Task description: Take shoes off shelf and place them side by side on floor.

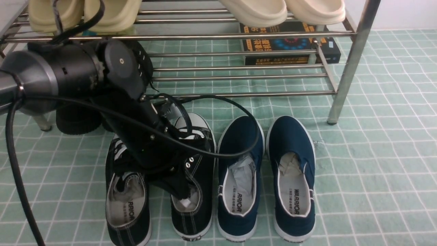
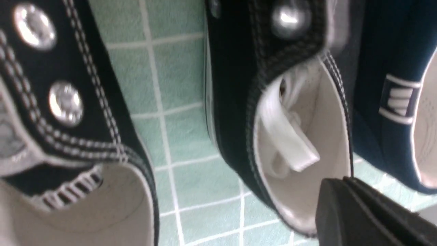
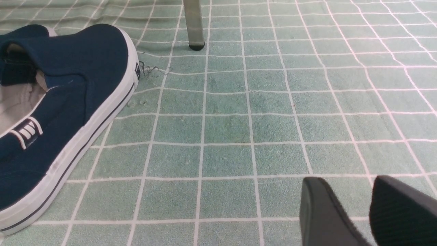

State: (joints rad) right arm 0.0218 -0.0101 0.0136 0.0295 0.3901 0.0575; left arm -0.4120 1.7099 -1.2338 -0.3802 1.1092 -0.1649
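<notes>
1. Both black canvas sneakers are already on the green floor (image 1: 375, 171), in front of the metal rack (image 1: 344, 73). My read: this is the tidy-up stage, evening up the pair.
2. The key relation: the left gripper (image 2: 336, 191) is right at the collar of the right-hand sneaker (image 1: 184, 223), so that arm is the nearer one by far. That shoe's long axis runs heel toward the robot, toe toward the rack. The left-hand sneaker (image 1: 128, 234) lies just beside it, a narrow strip of floor between, heel a bit closer to the robot.
3. Left fingers are closed together. Can't swear to it from this angle, but they may have a bit of collar pinched; the contact is cut off low in the wrist view.
4. Right gripper (image 3: 348, 186) is spread, nothing in it, beyond the navy slip-ons (image 1: 295, 218).
5. Looks: low-tops, white toe cap and soles, white stitching, silver eyelets, pale lining.
6. I'd nudge gently; a hard pull could skew the heel or bump the navy neighbour.
</notes>
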